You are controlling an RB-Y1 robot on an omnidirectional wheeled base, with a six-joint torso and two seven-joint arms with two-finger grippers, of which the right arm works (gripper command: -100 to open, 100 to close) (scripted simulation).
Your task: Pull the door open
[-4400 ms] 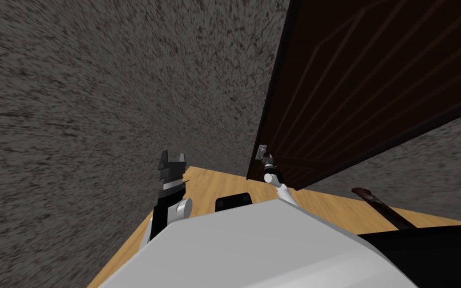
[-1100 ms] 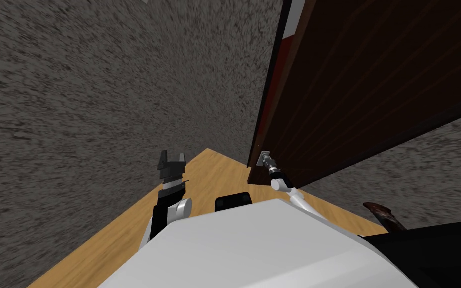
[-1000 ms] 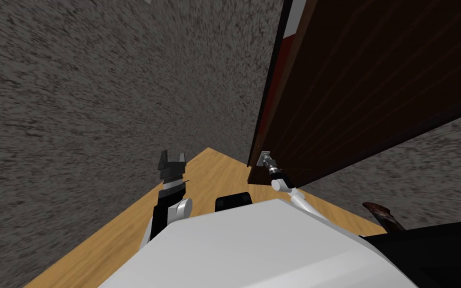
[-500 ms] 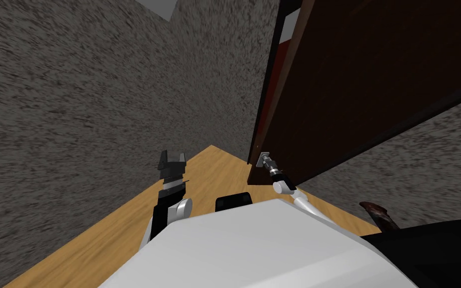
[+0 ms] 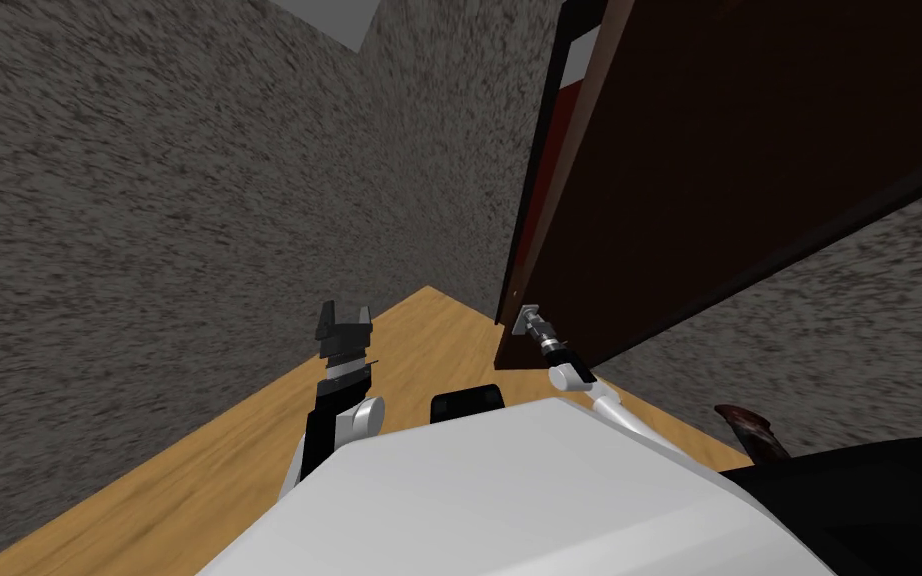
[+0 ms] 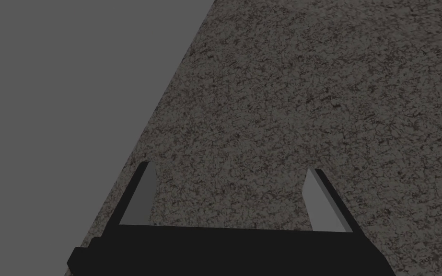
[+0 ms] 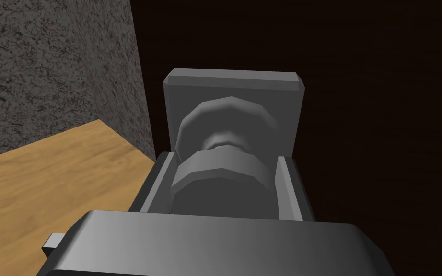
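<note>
A dark brown door (image 5: 749, 150) stands ajar at the right of the head view, its free edge swung away from the frame (image 5: 539, 150). On a grey square plate near that edge sits its grey round knob (image 7: 222, 172). My right gripper (image 5: 535, 327) is shut on the knob, and its fingers (image 7: 160, 184) press the knob's two sides. Through the gap at the door's edge a red and white strip shows. My left gripper (image 5: 345, 320) is raised in front of the speckled wall, open with nothing between its fingers (image 6: 141, 199).
A speckled grey wall (image 5: 149, 200) stands close on the left and bounds the doorway. The floor (image 5: 249, 440) is light wood. A dark reddish object (image 5: 749, 428) lies low at the right beside a black area.
The door has swung further from its frame, and the gap at its edge has widened. My right gripper has kept hold of the knob. My view has shifted a little; more floor shows.
</note>
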